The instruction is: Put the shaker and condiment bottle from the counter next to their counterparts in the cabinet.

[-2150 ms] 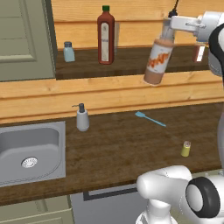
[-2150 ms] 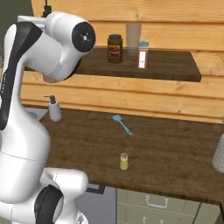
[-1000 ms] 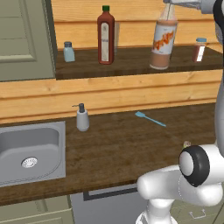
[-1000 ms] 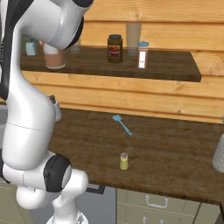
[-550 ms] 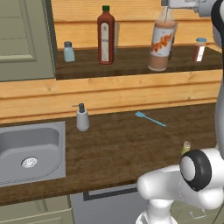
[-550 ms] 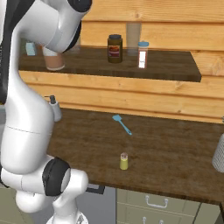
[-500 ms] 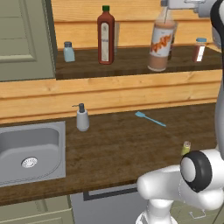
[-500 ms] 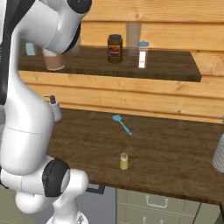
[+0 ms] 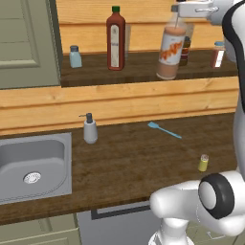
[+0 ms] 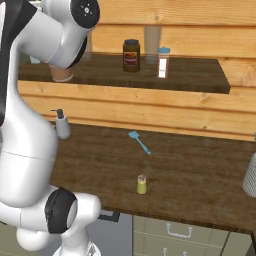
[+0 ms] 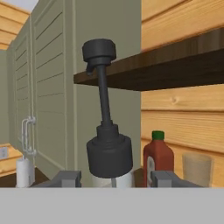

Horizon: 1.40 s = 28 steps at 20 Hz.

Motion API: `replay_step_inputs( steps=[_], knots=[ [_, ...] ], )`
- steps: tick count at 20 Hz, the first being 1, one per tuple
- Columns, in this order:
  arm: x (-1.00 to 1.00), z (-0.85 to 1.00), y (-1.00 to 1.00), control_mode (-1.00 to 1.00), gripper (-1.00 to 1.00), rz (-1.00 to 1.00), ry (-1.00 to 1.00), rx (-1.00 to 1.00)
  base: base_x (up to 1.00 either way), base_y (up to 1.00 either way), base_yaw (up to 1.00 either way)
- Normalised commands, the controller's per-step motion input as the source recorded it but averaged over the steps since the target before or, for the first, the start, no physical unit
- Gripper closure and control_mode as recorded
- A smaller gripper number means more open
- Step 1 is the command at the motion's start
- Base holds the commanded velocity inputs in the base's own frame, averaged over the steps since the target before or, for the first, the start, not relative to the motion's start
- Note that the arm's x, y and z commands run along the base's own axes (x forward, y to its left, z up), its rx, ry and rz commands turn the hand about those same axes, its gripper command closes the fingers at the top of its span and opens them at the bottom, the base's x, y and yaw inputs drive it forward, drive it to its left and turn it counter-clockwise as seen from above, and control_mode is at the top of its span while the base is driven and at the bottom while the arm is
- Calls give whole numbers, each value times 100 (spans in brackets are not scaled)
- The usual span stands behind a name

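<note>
Peach condiment bottle (image 9: 170, 52) one, claw-held (image 9: 178, 10); red bottle (image 9: 115, 39) one; shakers (image 9: 203, 163) three.

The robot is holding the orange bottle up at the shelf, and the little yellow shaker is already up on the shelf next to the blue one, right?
Not quite. The orange bottle is at the shelf in the gripper, but the yellow shaker stands on the counter, as the left base view shows.

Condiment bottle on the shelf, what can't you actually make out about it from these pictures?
- Whether the condiment bottle rests on the shelf: it leans, and no view settles contact.
- Right base view: the arm hides all but its base.
- Hand view: the bottom edge cuts its body off below the cap.
</note>
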Motion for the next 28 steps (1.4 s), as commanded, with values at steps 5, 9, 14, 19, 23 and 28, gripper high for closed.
replay_step_inputs(
  steps=[5, 9, 14, 19, 23, 28],
  knots=[
    [0, -12, 1, -100, 100, 0, -1, 0, 0, 0, 0],
    [0, -5, 0, -100, 100, 0, 0, 0, 0, 0, 0],
    [9, 0, 0, -100, 100, 0, 0, 0, 0, 0, 0],
    [16, 0, 0, -100, 100, 0, 0, 0, 0, 0, 0],
    [15, -3, 0, -100, 100, 0, 0, 0, 0, 0, 0],
    [13, -4, 0, -100, 100, 0, 0, 0, 0, 0, 0]
  ],
)
